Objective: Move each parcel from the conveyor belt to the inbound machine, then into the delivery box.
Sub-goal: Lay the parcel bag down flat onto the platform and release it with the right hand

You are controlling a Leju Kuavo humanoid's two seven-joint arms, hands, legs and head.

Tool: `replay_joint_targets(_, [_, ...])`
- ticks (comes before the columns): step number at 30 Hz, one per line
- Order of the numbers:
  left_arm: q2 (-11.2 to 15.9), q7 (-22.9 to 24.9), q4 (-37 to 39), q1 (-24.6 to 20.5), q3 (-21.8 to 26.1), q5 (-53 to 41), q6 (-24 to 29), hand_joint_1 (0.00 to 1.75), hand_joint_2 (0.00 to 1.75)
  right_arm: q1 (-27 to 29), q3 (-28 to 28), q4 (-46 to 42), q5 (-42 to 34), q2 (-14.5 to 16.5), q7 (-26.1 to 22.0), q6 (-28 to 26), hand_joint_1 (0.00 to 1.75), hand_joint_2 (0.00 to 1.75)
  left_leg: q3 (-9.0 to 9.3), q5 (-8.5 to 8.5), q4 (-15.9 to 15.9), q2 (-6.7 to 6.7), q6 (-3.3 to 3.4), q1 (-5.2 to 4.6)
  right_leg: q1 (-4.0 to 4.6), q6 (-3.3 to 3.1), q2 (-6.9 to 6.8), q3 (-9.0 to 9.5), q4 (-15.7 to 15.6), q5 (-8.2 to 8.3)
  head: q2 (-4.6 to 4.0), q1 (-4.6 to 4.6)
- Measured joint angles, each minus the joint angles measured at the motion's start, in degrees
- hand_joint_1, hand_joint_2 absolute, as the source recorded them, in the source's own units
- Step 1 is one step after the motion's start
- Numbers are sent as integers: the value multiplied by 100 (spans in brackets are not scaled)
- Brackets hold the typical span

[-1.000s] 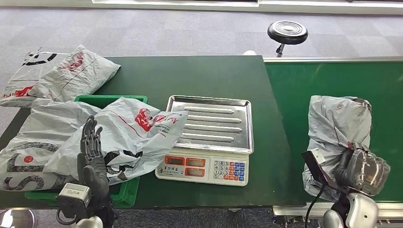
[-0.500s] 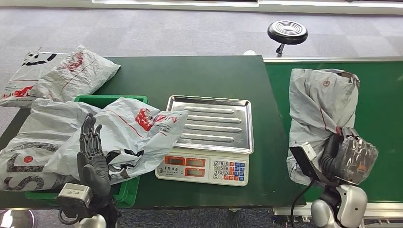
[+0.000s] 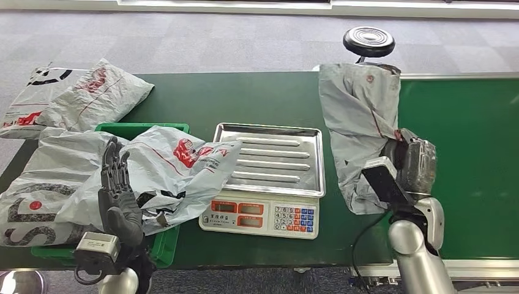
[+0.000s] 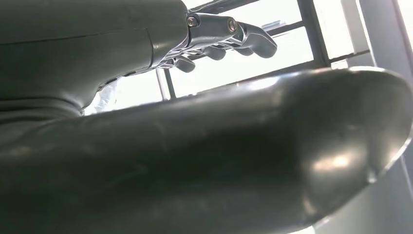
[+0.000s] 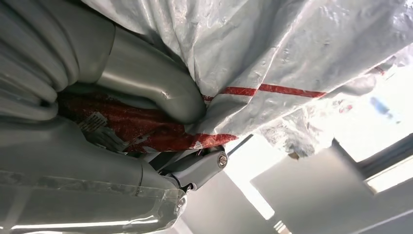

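While the right hand (image 3: 411, 164) is gripping the grey parcel (image 3: 360, 122) at its right edge, the bag is hanging raised between the conveyor belt (image 3: 471, 153) at 3 o'clock and the scale (image 3: 269, 177) at centre. Soft, crumpled poly mailer, probably light and slippery, sagging around the grip; taking a bunched fold near the middle looks safer than a loose corner. Left hand (image 3: 117, 196) is standing upright, fingers spread, holding nothing, at 8 o'clock over the green delivery box (image 3: 165, 248) on the worktop (image 3: 257, 98).
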Motion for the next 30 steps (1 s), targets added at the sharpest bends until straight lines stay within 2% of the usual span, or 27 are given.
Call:
replay_joint_targets(1, [4, -32, 33, -56, -6, 24, 12, 0, 0, -300, 121, 296, -286, 103, -282, 229, 175, 175, 1, 3, 0, 1, -3, 1, 1, -3, 3, -2, 1, 3, 0, 0])
replay_joint_targets(5, [26, -147, 45, -79, -26, 30, 146, 0, 0, -752, 396, 1189, -810, 407, -838, 532, 175, 175, 2, 8, 0, -3, -5, 4, 3, -3, -2, 0, 4, 4, 0, 0])
replay_joint_targets(11, [73, -186, -66, -64, -27, 13, 233, 0, 0, -1042, 571, 2021, -1115, 613, -1143, 608, 175, 175, -9, 7, 0, -15, -4, 3, 2, -3, -15, -3, 3, 1, 0, 0])
replay_joint_targets(15, [116, -278, -132, -62, -27, -195, 409, 0, 0, -1165, 610, 2310, -1228, 658, -1164, 759, 175, 175, -11, 5, 0, -14, -5, 2, 2, -3, -11, -7, 2, 2, 0, 0])
replay_joint_targets(18, [256, -290, -354, -63, -27, -694, 721, 0, 0, -1340, 666, 2636, -1305, 709, -1112, 909, 175, 175, -11, 6, 0, -13, -5, 3, 3, -4, -9, -9, 4, 2, 0, 0])
replay_joint_targets(21, [480, -151, -655, -78, -25, -1019, 885, 0, 0, -1637, 724, 3078, -1334, 784, -914, 1002, 175, 175, -10, 10, 0, -11, -9, 4, 3, -4, -7, -14, 10, 2, 0, 0])
replay_joint_targets(25, [764, -319, -885, -124, -25, -887, 991, 0, 0, -2034, 736, 3655, -1390, 890, -572, 1140, 175, 175, -8, 13, 0, -11, -12, 5, 4, -5, -9, -15, 13, 2, 0, 0])
replay_joint_targets(30, [974, -224, -1094, -304, -48, -1147, 1036, 0, 0, -2278, 751, 4289, -1358, 991, -238, 1225, 175, 175, -9, 14, 1, -13, -12, 4, 3, -5, -9, -14, 13, 3, 0, 0])
